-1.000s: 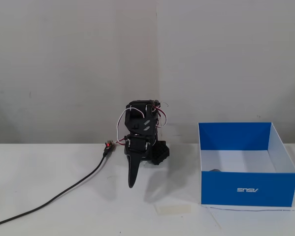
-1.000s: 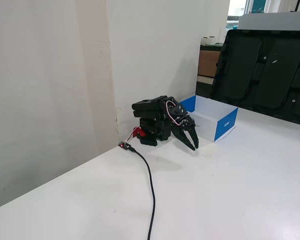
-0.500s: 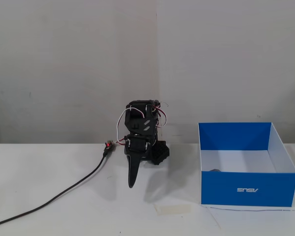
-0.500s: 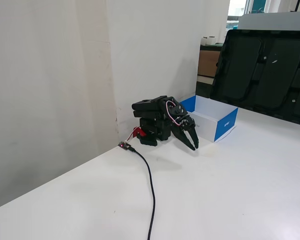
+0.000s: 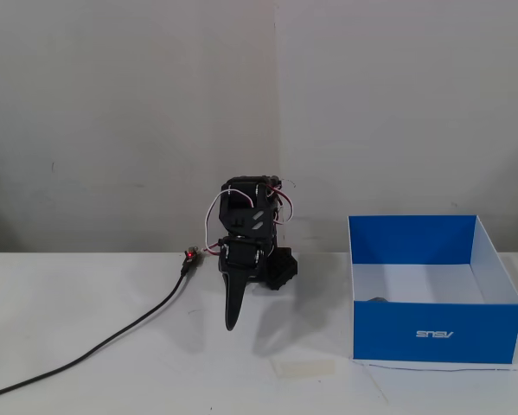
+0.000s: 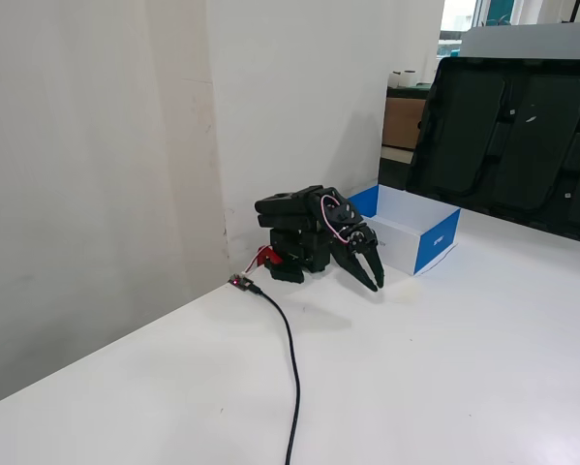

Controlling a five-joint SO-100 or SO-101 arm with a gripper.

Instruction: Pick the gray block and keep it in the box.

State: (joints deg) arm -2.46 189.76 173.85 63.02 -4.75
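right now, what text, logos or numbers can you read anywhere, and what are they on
"ASUS": white logo on the blue front of the box, appearing upside down in a fixed view.
The same logo in another fixed view is too small to read.
No other readable text on the arm, cable or tape.

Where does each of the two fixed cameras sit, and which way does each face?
A fixed view: low at the table's front, facing the wall; the folded black arm shows head-on, its gripper pointing down, the bright blue cardboard box at right.
A fixed view: raised, off to the side, looking along the wall; the arm shows in profile, gripper open.
Both share arm, box and the black cable.
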